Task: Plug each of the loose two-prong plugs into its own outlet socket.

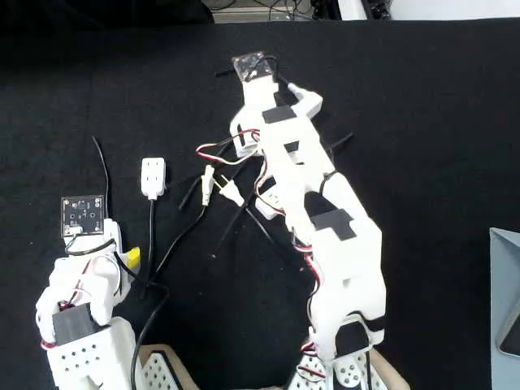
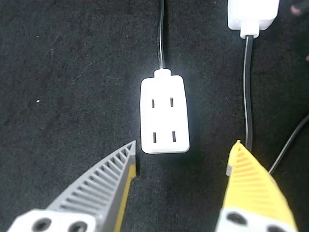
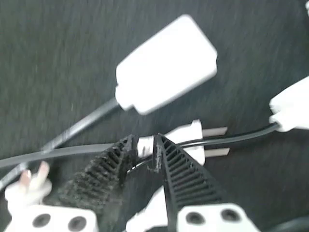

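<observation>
Black table; grey-blue object at 4 o'clock edge. Left gripper jaws wide above outlet socket. Second socket at 9 o'clock. Right gripper jaws pinched on two-prong plug near table centre.

White socket, seemingly white plug

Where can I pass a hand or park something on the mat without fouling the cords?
Widest bare mat lies right of the right arm, up to the grey object at the edge. The far-left corner beyond the outlet socket is also bare. Between the arms it is crowded: socket, two-prong plugs and cords.
</observation>
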You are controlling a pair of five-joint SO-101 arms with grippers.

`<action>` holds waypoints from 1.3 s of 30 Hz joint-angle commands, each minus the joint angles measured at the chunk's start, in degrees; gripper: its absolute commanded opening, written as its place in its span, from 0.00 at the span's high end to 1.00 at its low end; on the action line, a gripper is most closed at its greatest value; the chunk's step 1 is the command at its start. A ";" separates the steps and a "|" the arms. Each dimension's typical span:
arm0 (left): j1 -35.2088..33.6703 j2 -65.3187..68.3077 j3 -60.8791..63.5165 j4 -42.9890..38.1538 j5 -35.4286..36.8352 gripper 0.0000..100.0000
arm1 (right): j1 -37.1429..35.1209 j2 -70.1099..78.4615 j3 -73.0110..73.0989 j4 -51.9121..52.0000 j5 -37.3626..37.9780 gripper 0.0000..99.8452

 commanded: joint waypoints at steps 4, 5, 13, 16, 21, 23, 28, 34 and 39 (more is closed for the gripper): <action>-0.13 -0.35 -0.31 -0.97 -0.53 0.70 | -1.76 -5.41 0.04 -10.55 -0.44 0.93; -0.13 -0.35 -0.31 -0.97 -0.53 0.70 | -1.76 -5.23 0.22 -14.24 -0.44 0.93; -0.31 -0.35 -0.31 -0.97 -0.53 0.70 | -1.58 2.86 5.76 -45.19 -0.44 0.93; -0.31 -0.35 -0.31 -0.97 -0.53 0.70 | -1.49 7.52 5.41 -50.55 -0.44 0.93; -0.31 -0.35 -0.31 -0.97 -0.53 0.70 | -0.70 10.59 3.82 -48.00 -0.44 0.93; -0.31 -0.35 -0.22 -0.97 -0.53 0.70 | 0.09 10.24 3.21 -43.25 -0.44 0.93; -0.13 -0.35 0.22 -0.97 -0.62 0.70 | 0.70 5.67 2.07 -24.09 -0.79 0.93; -0.04 -0.35 0.22 -1.05 -0.62 0.70 | 0.62 -0.66 2.42 -9.58 -0.88 0.93; -0.04 -0.35 0.22 -1.05 -0.62 0.70 | -0.35 -3.56 2.07 1.41 -0.53 0.93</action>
